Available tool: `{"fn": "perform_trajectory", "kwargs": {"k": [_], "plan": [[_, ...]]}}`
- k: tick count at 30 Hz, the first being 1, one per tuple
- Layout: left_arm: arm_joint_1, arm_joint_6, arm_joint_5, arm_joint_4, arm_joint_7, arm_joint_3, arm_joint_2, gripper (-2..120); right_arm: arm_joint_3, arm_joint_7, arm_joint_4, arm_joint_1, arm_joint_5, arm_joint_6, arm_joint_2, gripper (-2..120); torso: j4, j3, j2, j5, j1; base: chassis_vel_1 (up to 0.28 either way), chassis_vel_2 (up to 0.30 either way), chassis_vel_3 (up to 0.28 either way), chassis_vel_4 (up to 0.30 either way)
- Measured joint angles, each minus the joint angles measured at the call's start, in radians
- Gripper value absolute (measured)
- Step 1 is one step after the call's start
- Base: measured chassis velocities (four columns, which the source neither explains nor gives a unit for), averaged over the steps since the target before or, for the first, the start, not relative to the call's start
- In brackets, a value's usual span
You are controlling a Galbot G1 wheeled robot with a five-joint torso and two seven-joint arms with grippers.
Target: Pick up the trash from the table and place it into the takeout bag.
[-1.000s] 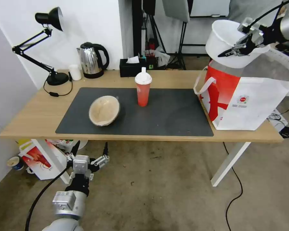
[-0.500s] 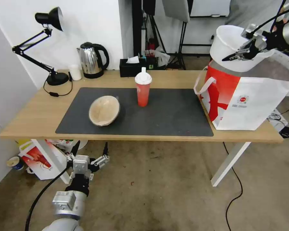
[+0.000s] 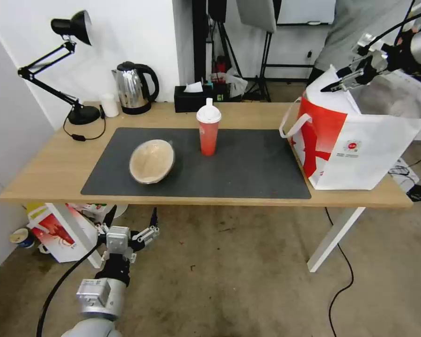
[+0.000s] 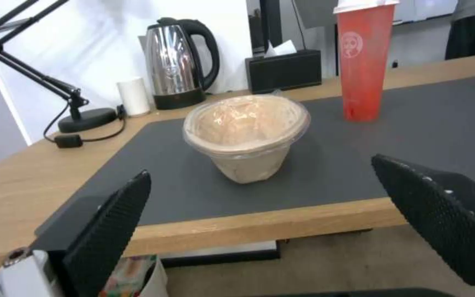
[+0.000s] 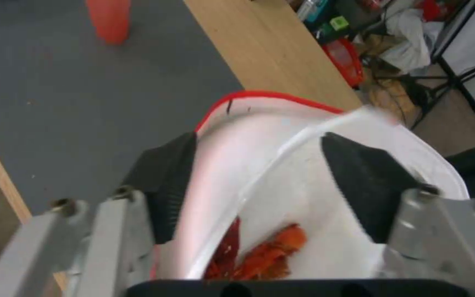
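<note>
desk lamp (image 3: 72, 28), kettle (image 3: 134, 87), tissue box (image 3: 192, 98)

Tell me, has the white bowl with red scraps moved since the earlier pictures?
Yes. The white bowl went down from above the rim into the takeout bag, under the open right gripper.

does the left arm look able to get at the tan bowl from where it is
Probably yes. The left tool hangs open in front of the table's front edge, facing the tan bowl on the mat. Nothing stands between them, and the tool is already higher than the tabletop.
</note>
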Motion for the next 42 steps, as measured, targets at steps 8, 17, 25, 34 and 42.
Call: {"fn": "perform_trajectory", "kwargs": {"k": [8, 17, 25, 34, 42], "plan": [[0.0, 0.0, 0.0, 0.0, 0.0, 0.0, 0.0, 100, 0.009, 0.036, 0.032, 0.002, 0.036, 0.0, -0.001, 93, 0.0, 0.0, 0.0, 0.0001, 0.0, 0.0, 0.0, 0.0, 0.0], [0.0, 0.0, 0.0, 0.0, 0.0, 0.0, 0.0, 100, 0.032, 0.108, 0.067, 0.037, 0.132, -0.004, 0.028, 100, 0.0, 0.0, 0.0, -0.0002, 0.0, 0.0, 0.0, 0.0, 0.0], [0.0, 0.0, 0.0, 0.0, 0.0, 0.0, 0.0, 100, 0.077, 0.435, 0.203, 0.041, 0.428, -0.006, 0.058, 100, 0.0002, 0.0, 0.0, -0.0004, 0.0, 0.0, 0.0, 0.0, 0.0], [0.0, 0.0, 0.0, 0.0, 0.0, 0.0, 0.0, 100, 0.269, 0.98, 0.446, -0.122, 0.739, 0.084, 0.055, 100, 0.0002, 0.0, 0.0, -0.0004, 0.0, 0.0, 0.0, 0.0, 0.0], [0.0, 0.0, 0.0, 0.0, 0.0, 0.0, 0.0, 100, 0.517, 1.173, 0.605, -0.416, 0.699, 0.259, 0.012, 100, 0.0, 0.0, 0.0, 0.0002, 0.0, 0.0, 0.0, 0.0, 0.0]]}}
